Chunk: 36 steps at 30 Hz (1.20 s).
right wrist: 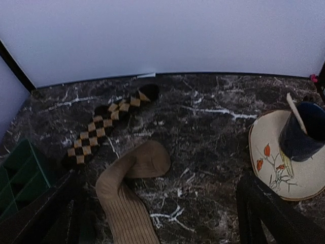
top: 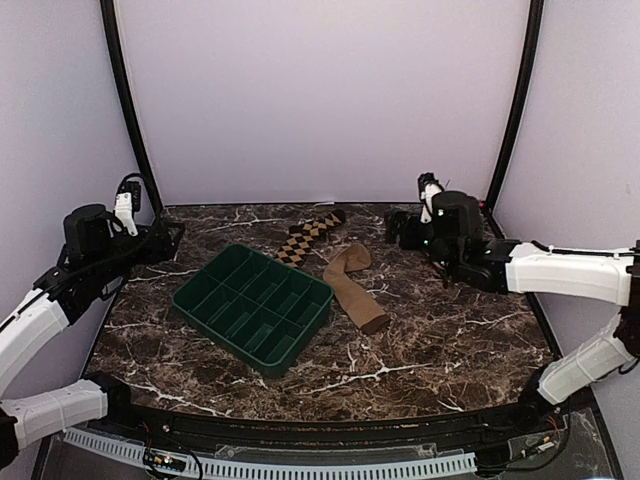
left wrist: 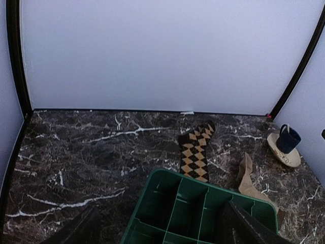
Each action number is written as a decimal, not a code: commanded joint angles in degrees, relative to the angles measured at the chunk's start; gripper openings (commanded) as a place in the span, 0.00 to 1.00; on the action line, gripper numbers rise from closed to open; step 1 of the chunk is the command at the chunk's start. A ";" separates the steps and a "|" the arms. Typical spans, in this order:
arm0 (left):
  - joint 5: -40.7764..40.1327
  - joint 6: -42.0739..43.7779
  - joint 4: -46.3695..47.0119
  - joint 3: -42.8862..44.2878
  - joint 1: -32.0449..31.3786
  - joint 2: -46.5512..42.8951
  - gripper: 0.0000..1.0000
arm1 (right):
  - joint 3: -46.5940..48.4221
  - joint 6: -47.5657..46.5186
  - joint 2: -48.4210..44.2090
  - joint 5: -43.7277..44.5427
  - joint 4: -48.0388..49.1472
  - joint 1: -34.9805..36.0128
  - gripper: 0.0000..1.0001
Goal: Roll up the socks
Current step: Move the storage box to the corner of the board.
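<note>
left pincer [top: 165, 240]: hanging over the far left corner of the table [top: 430, 340], fingers spread wide and gripping nothing. in its own wrist view [left wrist: 161, 206] the two dark fingers are framing the back of the green tray [left wrist: 188, 203].

right pincer [top: 405, 228]: hanging over the far right of the table, fingers likewise spread wide [right wrist: 158, 178], nothing between them.

checkered sock [top: 310, 235]: brown-and-black diamonds, lying flat and unrolled on a slant behind the tray, its near end reaching the tray's back rim; whether it is touching the rim cannot be told. also showing in both wrist views [left wrist: 194, 152] [right wrist: 104, 127].

tan sock [top: 355, 285]: lying unrolled just right of the tray, its far end bending over in a rounded fold and a darker brown tip pointing toward the near edge. ribbed knit is showing in the right wrist view [right wrist: 129, 193]. it is sitting near the checkered sock but apart from it, and beside the tray's right corner [left wrist: 247, 178].

green tray [top: 250, 300]: many compartments, sitting slantwise at the table's middle left, between the left pincer and both socks.

plate [right wrist: 274, 162]: cream, painted with orange flowers, sitting at the far right [left wrist: 284, 152].

cup [right wrist: 299, 134]: dark blue, standing on the plate with a pale handle sticking up from it [left wrist: 288, 139].

table: dark brown marble pattern with white veins.
</note>
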 commanded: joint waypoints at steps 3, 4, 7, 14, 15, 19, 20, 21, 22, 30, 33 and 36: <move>-8.58 -1.36 -12.15 2.35 -7.40 7.39 0.83 | -0.79 3.00 6.71 16.37 -14.57 11.64 0.90; -8.95 -2.15 -13.18 2.84 -7.92 8.83 0.82 | -1.17 4.21 7.34 16.47 -15.57 13.56 0.85; -9.27 -4.96 -16.38 4.80 -8.25 12.21 0.77 | -1.94 7.11 8.97 17.66 -19.23 17.58 0.78; -10.06 -10.47 -21.98 6.14 -8.25 14.47 0.70 | -1.69 9.92 13.87 13.14 -24.91 22.76 0.77; -9.48 -11.06 -22.49 6.19 -8.25 15.00 0.69 | -1.31 10.23 14.92 12.12 -25.73 22.93 0.77; -7.17 -13.07 -23.07 5.53 -8.21 17.68 0.66 | -1.70 10.30 17.53 9.15 -25.08 23.55 0.77; -6.99 -13.43 -23.14 5.37 -8.25 18.09 0.66 | -2.02 10.48 17.57 8.72 -24.47 23.60 0.78; -6.77 -13.71 -23.11 5.25 -8.20 18.32 0.65 | -2.24 10.61 17.56 8.40 -24.05 23.61 0.78; -6.74 -13.97 -23.13 5.15 -8.25 18.59 0.64 | -2.24 10.63 17.43 7.92 -23.77 23.61 0.78; -13.71 -13.91 -25.90 5.11 -8.25 21.24 0.60 | 1.44 8.16 19.84 4.22 -22.87 23.67 0.80; -16.55 -13.50 -25.35 4.77 -8.19 22.17 0.61 | 1.95 7.46 20.39 3.22 -22.36 23.69 0.80; -18.06 -13.00 -24.66 5.11 -8.25 24.56 0.61 | 1.91 7.14 20.75 2.25 -21.54 23.69 0.80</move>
